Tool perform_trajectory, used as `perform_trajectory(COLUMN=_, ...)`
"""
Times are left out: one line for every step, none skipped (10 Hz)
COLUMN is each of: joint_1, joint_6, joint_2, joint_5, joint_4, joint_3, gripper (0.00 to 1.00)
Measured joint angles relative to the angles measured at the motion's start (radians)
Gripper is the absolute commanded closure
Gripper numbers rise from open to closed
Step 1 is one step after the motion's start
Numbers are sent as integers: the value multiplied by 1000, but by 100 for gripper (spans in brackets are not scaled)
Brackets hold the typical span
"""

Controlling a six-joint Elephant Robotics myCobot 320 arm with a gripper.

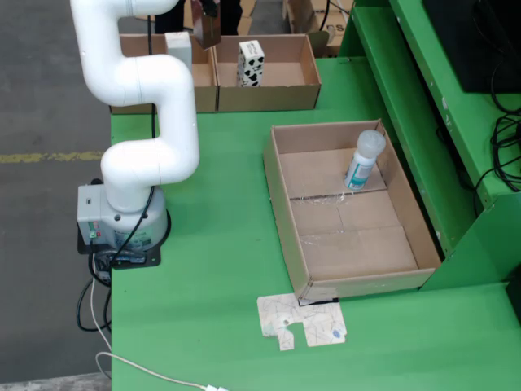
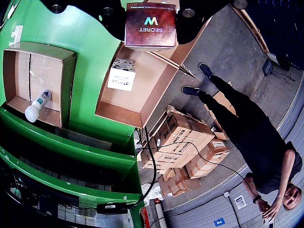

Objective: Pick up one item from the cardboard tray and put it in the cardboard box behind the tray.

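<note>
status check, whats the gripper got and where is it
Gripper shut on dark red box, above the back cardboard boxes. White bottle left in tray. Black-and-white carton standing in the box below; nothing blocking seen.

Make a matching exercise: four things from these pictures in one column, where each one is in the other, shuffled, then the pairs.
Things
1. white bottle
2. black-and-white carton
3. dark red box
4. paper scrap

Places
A. held in the gripper
B. standing in the back cardboard box
C. flat on the green table
D. leaning in the cardboard tray

Pairs: 1-D, 2-B, 3-A, 4-C
</note>
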Motion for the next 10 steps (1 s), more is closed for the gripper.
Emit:
perform_trajectory(joint_1=5, joint_6=5, joint_2=0, joint_5=3, joint_4=0, joint_3=0, gripper=100)
perform_trajectory(joint_1=9, joint_6=14, joint_2=-2, joint_5=8, joint_4=0, joint_3=0, gripper=100)
perform_trajectory(joint_1=12, joint_6=15, joint_2=-5, joint_5=9, joint_4=0, joint_3=0, gripper=100)
perform_trajectory(joint_1=12, joint_6=17, joint_2=-8, joint_5=11, joint_4=0, joint_3=0, gripper=100)
perform_trajectory(joint_1=14, joint_6=28, joint_2=-12, joint_5=15, joint_4=0, joint_3=0, gripper=100)
perform_trajectory(joint_1=14, joint_6=31, joint_2=-17, joint_5=15, joint_4=1, joint_3=0, gripper=100)
perform_trajectory(joint_1=14, joint_6=31, joint_2=-20, joint_5=15, joint_4=5, joint_3=0, gripper=100)
perform_trajectory(joint_1=14, joint_6=31, joint_2=-24, joint_5=19, joint_4=9, joint_3=0, gripper=100)
perform_trajectory(joint_1=12, joint_6=31, joint_2=-32, joint_5=20, joint_4=14, joint_3=0, gripper=100)
perform_trajectory(joint_1=11, joint_6=31, joint_2=-34, joint_5=20, joint_4=15, joint_3=0, gripper=100)
